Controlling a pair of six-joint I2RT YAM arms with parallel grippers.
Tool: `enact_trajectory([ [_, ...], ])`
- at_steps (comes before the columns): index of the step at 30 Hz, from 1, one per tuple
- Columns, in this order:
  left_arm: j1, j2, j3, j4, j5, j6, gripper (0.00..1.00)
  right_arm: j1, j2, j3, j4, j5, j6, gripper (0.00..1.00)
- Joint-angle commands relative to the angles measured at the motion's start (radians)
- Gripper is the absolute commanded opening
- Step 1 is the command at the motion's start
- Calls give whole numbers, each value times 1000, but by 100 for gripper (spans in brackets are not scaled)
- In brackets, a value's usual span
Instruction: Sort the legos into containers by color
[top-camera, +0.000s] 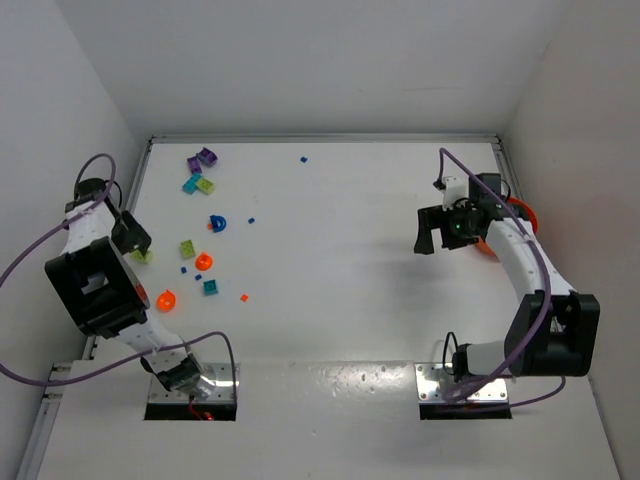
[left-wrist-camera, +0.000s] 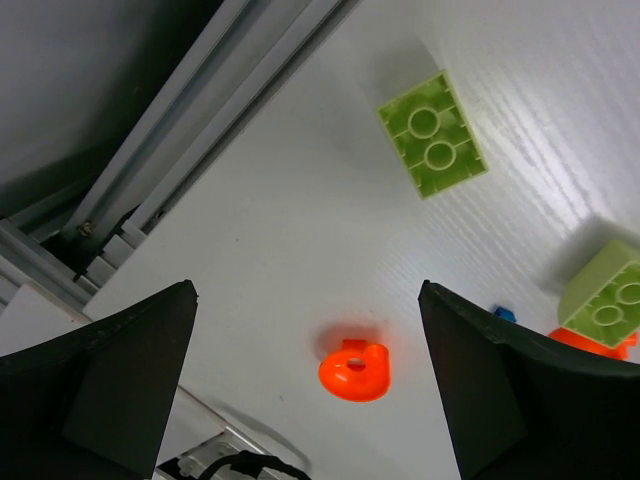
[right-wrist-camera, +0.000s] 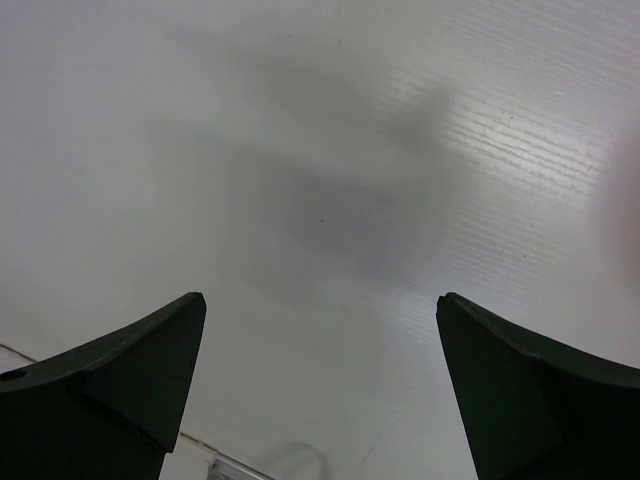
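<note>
White table (top-camera: 350, 310) holds nearly all its clutter along the left side. Near the far-left corner sit two purple legos (top-camera: 207, 156) and a teal lego (top-camera: 190, 185), with a lime piece (top-camera: 204, 184) touching the teal one. A blue round container (top-camera: 217, 224) stands a little nearer the front.

Left gripper (top-camera: 135, 243) hangs close to the left edge, about midway along it, its fingers (left-wrist-camera: 120, 380) spread wide and holding nothing. Under it lie a lime lego (left-wrist-camera: 432, 136) beside the edge rail (left-wrist-camera: 150, 170) and an orange round container (left-wrist-camera: 355, 370) toward the front edge. A second lime lego (left-wrist-camera: 605, 295) rests against a second orange container (left-wrist-camera: 590, 345), with a blue lego (left-wrist-camera: 504, 314) just beside them.

Other legos lie loose on the table — a second blue lego (top-camera: 304, 158) near the far edge, a third blue lego (top-camera: 252, 220) just right of the blue round container, and an orange-red lego (top-camera: 244, 297) apart toward the middle.

Right gripper (top-camera: 432, 235) hovers near the right edge, its fingers (right-wrist-camera: 110, 390) likewise parted over plain white tabletop — the orange bowl (top-camera: 527, 213) sits just behind it, partly hidden by the arm.
</note>
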Motion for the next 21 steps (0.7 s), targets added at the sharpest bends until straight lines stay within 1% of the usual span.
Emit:
enact_trajectory([
  [1,5,4,56,25,43,-68,100,-1,25,57,-5,-32,2,99],
  [7,5,15,56,105,93,-136,100,-1,43,57,-5,-32,2,99],
  [10,5,50,56,136,118,-159,100,-1,43,67,-14,-32,2,99],
  [16,5,71,33,202,100,-206,100,-1,43,67,-14,-32,2,99],
  [21,-5,82,14,234,103,-217,100,-1,52,57,-14,-32,2,99],
])
